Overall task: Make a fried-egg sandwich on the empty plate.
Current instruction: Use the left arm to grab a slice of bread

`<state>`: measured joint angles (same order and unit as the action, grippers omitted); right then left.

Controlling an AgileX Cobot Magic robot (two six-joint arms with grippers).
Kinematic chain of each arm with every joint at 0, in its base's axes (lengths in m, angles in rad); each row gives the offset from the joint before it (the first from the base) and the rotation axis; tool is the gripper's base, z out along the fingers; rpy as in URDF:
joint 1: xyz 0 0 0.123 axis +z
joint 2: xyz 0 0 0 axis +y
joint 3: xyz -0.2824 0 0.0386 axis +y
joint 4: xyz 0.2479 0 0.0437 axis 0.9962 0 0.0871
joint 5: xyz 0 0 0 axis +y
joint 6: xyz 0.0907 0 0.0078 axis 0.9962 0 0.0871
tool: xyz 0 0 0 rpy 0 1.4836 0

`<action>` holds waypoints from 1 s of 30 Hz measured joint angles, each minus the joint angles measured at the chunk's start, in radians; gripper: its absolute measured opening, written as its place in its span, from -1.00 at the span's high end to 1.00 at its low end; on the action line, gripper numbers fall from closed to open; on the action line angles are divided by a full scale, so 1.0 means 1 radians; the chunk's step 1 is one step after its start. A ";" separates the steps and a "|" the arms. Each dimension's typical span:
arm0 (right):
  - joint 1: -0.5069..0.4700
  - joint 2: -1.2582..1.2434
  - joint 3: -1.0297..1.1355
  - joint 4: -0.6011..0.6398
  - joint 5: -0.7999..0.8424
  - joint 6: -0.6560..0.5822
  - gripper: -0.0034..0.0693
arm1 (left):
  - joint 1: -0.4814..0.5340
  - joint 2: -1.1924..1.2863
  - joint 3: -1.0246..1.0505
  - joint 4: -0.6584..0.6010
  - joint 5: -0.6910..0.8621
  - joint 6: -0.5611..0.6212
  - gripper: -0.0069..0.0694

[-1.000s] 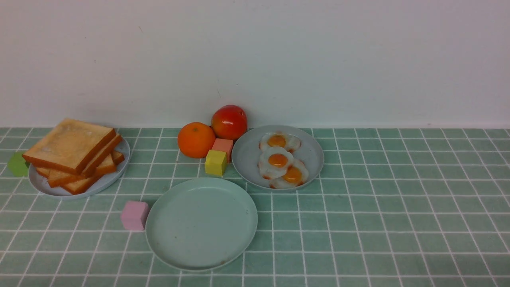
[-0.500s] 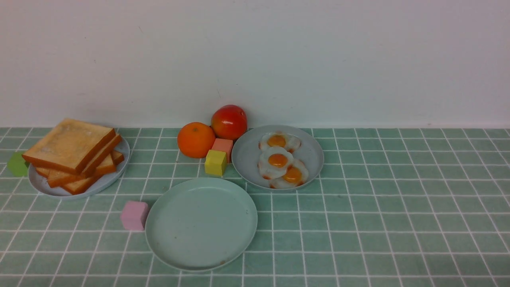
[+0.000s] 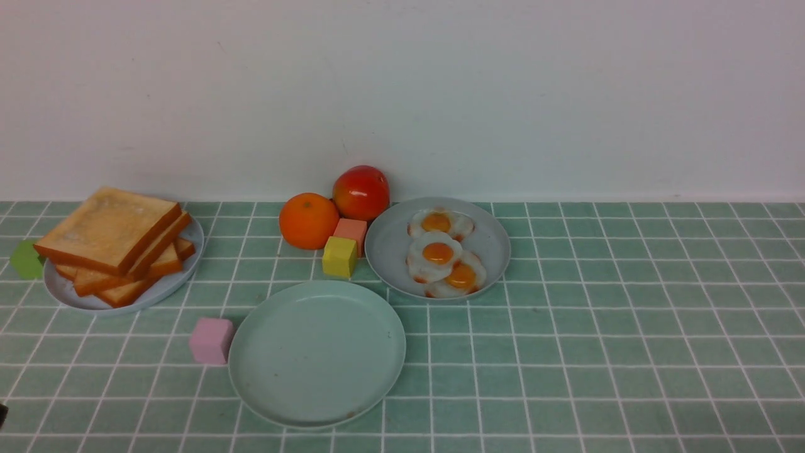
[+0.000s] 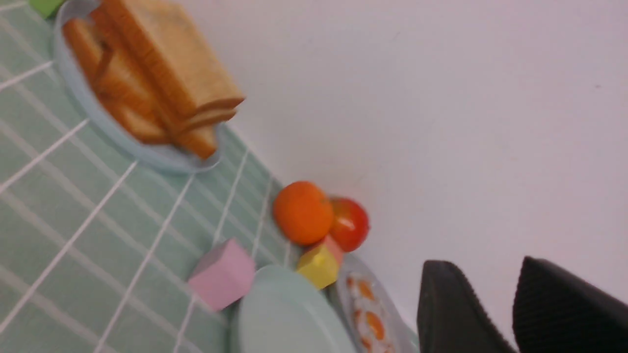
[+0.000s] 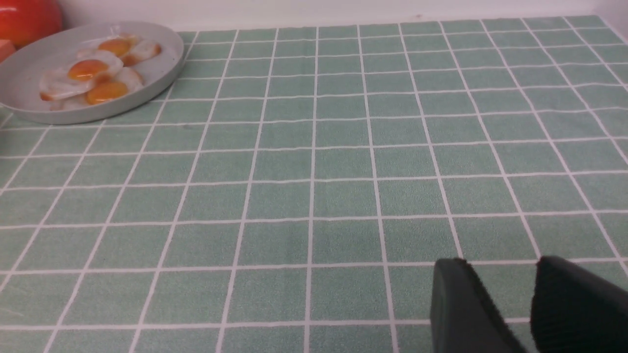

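The empty plate (image 3: 317, 352), round and pale mint, lies at the front centre with nothing on it. Square golden toast slices (image 3: 113, 242) are stacked on a grey-blue plate (image 3: 69, 292) at the left. Three fried eggs (image 3: 438, 253) lie on another grey-blue plate (image 3: 390, 251) behind the mint one. No fried-egg sandwich is in view. My left gripper (image 4: 484, 263) is open and holds nothing, up in the air with the toast (image 4: 167, 63) far off. My right gripper (image 5: 498, 262) is open over bare tiled cloth, well away from the egg plate (image 5: 162, 73).
An orange (image 3: 308, 220) and a red fruit (image 3: 361, 192) sit by the back wall. A yellow cube (image 3: 339, 257) and a salmon cube (image 3: 351, 229) stand beside the egg plate. A pink cube (image 3: 211, 340) touches the mint plate's left rim; a green cube (image 3: 26, 259) sits far left.
A dark sliver has come into the front view at its lower left edge. Nothing on the table has moved.
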<state>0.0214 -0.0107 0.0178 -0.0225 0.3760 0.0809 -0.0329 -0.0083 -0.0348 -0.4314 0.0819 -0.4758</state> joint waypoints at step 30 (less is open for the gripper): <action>0.099 0.416 -0.753 0.367 0.592 -0.161 0.90 | -0.106 1.343 -0.999 0.399 0.597 0.488 0.85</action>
<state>0.1205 0.4052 -0.7355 0.3448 0.9679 -0.0801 -0.1389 1.3346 -1.0334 -0.0321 0.6785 0.0123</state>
